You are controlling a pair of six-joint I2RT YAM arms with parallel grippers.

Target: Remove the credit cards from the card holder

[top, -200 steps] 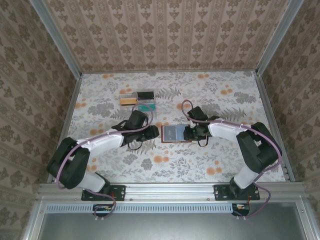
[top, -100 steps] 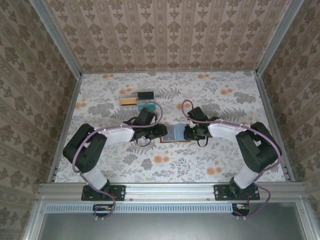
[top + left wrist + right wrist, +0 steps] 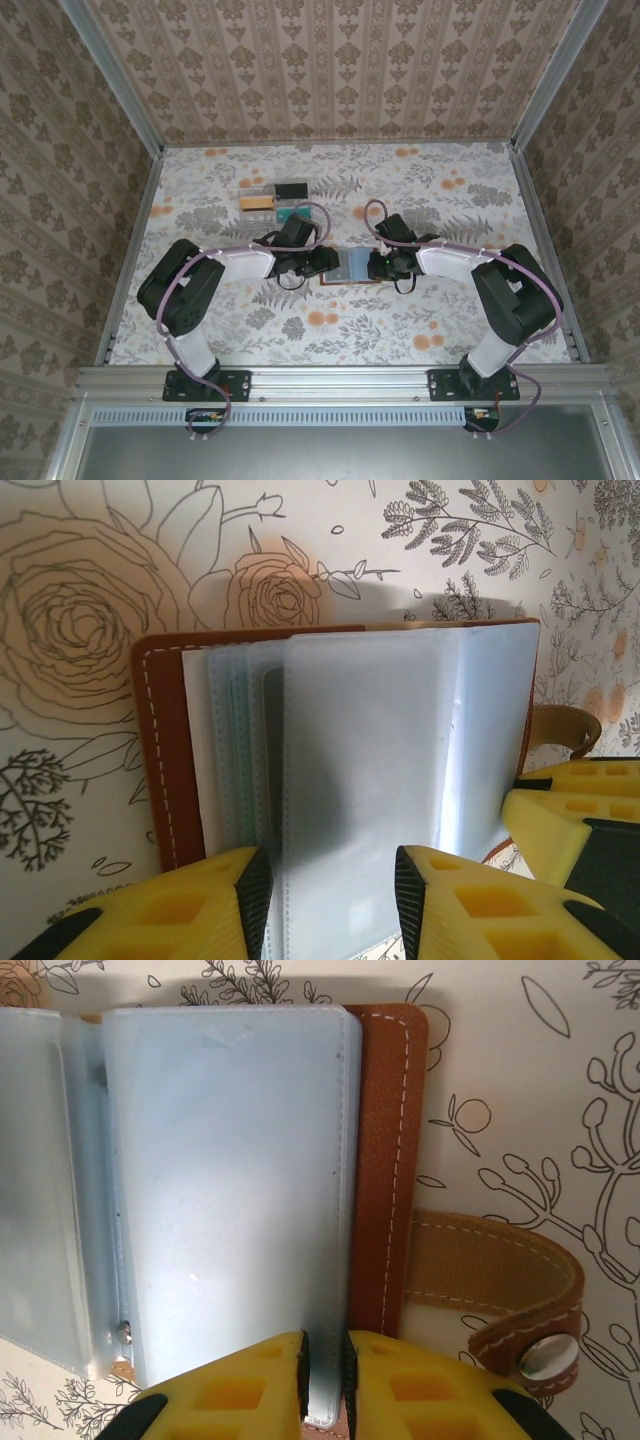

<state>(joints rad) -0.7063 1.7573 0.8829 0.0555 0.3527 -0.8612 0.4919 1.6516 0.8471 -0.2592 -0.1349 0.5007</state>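
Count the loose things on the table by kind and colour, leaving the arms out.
card holder: 1
tan card: 1
black flat piece: 1
teal flat piece: 1
Total: 4

Up top, the card holder [image 3: 352,267] is half buried: the left gripper [image 3: 328,262] covers its left edge, the right gripper [image 3: 373,265] its right. Well beyond it, to the far left, the small coloured pieces [image 3: 257,202] are too tiny to name. On the left wrist, the holder's near edge drops out of frame behind the yellow fingers [image 3: 190,910], and the frosted sleeves [image 3: 370,760] blur their contents to one dark shape. On the right wrist, the picture's edge cuts off its left half.
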